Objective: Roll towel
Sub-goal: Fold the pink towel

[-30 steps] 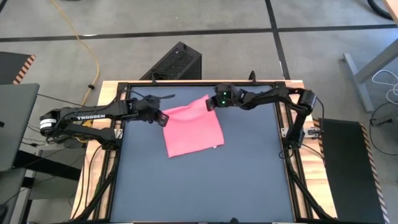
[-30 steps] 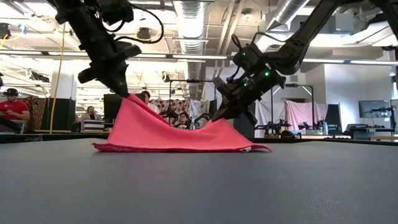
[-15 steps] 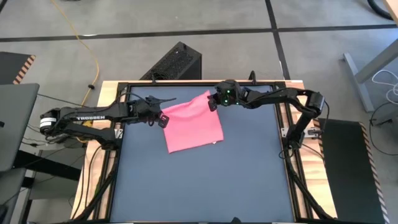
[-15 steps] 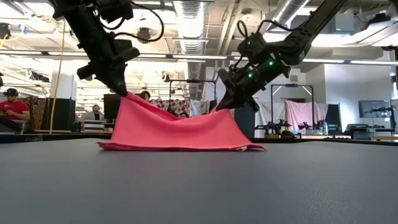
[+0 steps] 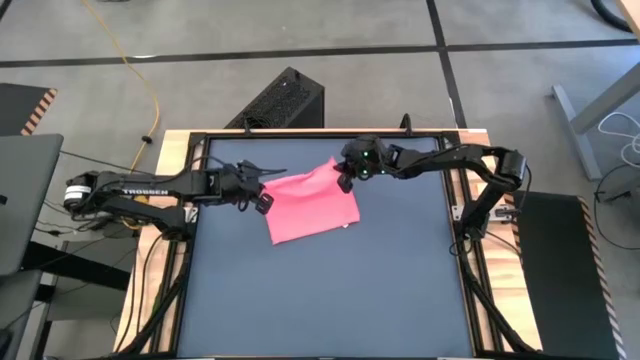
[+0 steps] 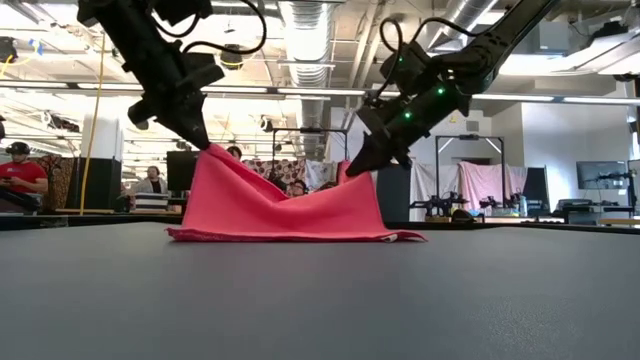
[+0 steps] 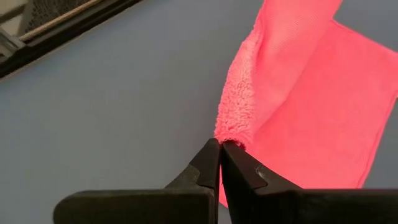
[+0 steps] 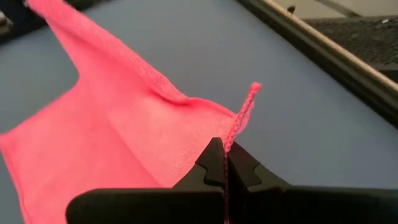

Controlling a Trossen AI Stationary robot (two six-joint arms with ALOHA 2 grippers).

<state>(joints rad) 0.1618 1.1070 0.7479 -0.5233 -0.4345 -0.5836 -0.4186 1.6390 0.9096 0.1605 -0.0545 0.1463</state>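
Observation:
The pink towel (image 5: 312, 208) lies on the far half of the dark tabletop (image 5: 330, 290). Its near edge (image 6: 290, 237) rests on the table, and its far edge is raised and sags between the two grippers. My left gripper (image 5: 264, 204) is shut on the towel's far left corner. My right gripper (image 5: 343, 182) is shut on its far right corner. In the low view the left gripper (image 6: 205, 146) stands a little higher than the right gripper (image 6: 351, 171). My left gripper pinches the towel's far left corner (image 7: 232, 132) between its two fingers, at their free ends, slanting down from the table's left. The corner is lifted clear and the cloth slopes down from it to the table. My right gripper pinches the hemmed edge at the towel's far right corner (image 8: 238, 126) between its fingertips, slanting down from the table's right and far side. A short bit of hem (image 8: 252, 90) sticks out past the fingers. The corner is held off the table.
A black metal frame (image 5: 320, 134) runs round the tabletop. A black box (image 5: 281, 100) stands on the floor beyond the far edge. The tabletop's near half (image 5: 330, 310) shows bare dark surface. People sit in the room behind (image 6: 20, 175).
Both grippers have gone a little toward the table's near edge with the towel's far corners. My right gripper has also risen and rolled about its own line. The towel's far edge now stands higher on the right, and its near edge has stayed on the table.

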